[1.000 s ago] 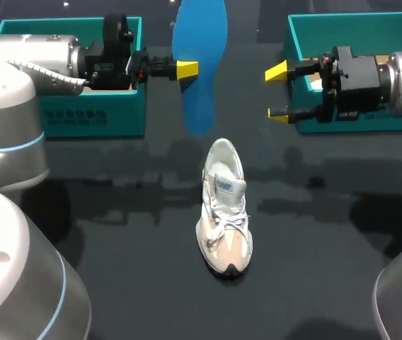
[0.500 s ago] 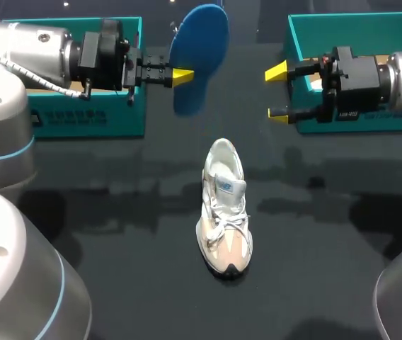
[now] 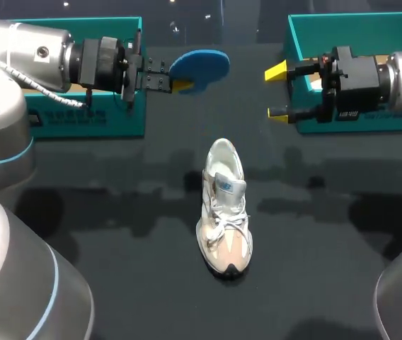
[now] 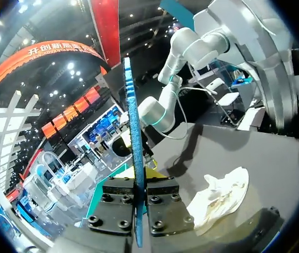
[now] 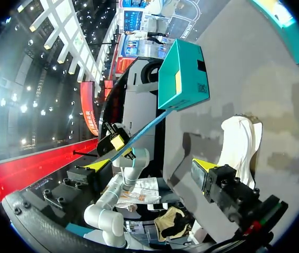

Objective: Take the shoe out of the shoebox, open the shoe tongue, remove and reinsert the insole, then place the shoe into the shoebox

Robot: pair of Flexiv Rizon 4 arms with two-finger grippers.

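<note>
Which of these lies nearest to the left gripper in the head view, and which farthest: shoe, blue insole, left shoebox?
1. The blue insole, held between the fingers of the left gripper.
2. The left shoebox, right beside that gripper.
3. The shoe, mid-table, well apart.

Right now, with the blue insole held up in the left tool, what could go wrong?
The left tool pinches the blue insole only at its edge, with most of it jutting free, so it could flex or slip on the way back. The shoe stands unheld on the table, and the right tool is open, well away from it; pushing the insole in may shove or tip the shoe.
</note>
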